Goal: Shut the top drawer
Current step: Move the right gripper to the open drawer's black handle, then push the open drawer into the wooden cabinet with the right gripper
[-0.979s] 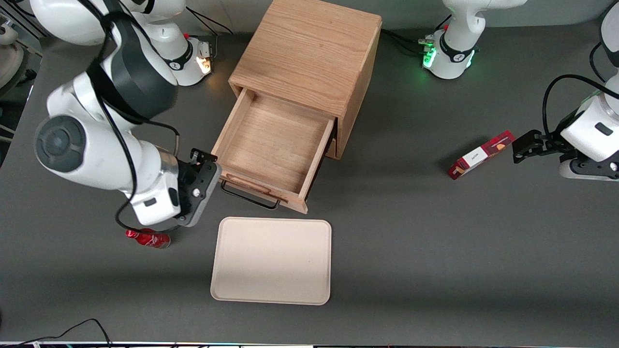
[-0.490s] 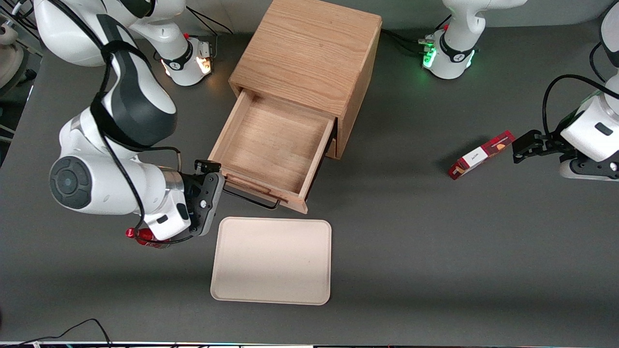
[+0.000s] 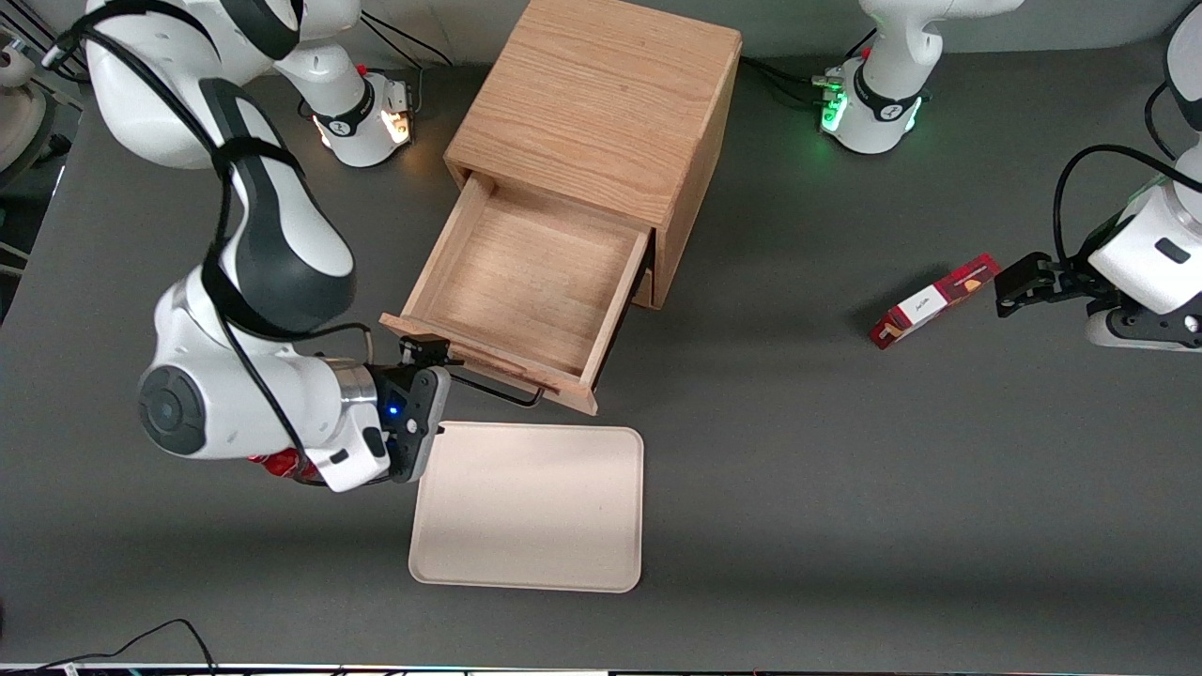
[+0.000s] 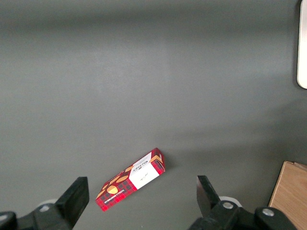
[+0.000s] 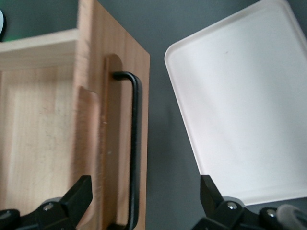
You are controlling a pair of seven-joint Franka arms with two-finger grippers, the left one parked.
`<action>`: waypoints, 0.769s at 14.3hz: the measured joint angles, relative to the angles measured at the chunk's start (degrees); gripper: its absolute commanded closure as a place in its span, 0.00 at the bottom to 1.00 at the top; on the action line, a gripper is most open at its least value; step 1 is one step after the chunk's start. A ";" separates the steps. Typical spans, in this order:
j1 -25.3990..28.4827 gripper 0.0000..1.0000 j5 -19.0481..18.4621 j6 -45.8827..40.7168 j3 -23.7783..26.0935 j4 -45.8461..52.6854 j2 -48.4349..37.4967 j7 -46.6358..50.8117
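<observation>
The top drawer (image 3: 526, 282) stands pulled far out of the wooden cabinet (image 3: 601, 103), and its tray is empty. Its black wire handle (image 3: 498, 394) runs along the drawer front, on the side facing the front camera. My gripper (image 3: 430, 357) is open at the drawer front's corner toward the working arm's end of the table, well above the table. In the right wrist view, the gripper (image 5: 144, 203) has its fingers wide apart, with the handle (image 5: 136, 143) and drawer front (image 5: 120, 120) between them. Nothing is gripped.
A beige tray (image 3: 531, 507) (image 5: 240, 105) lies on the table just in front of the drawer, nearer the front camera. A red bottle (image 3: 277, 463) lies under my arm. A red box (image 3: 934, 300) (image 4: 129, 186) lies toward the parked arm's end.
My arm has moved mostly down, bringing the gripper lower at the drawer front's corner, by the handle. The drawer has not moved.
</observation>
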 measured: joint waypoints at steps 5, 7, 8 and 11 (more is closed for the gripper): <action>0.28 0.00 0.00 0.55 0.47 0.02 2.89 -0.21; 0.29 0.00 0.01 0.58 0.58 0.05 3.03 -0.21; 0.33 0.00 0.01 0.59 0.63 0.05 3.09 -0.21; 0.71 0.00 0.00 0.64 0.69 0.06 3.18 -0.21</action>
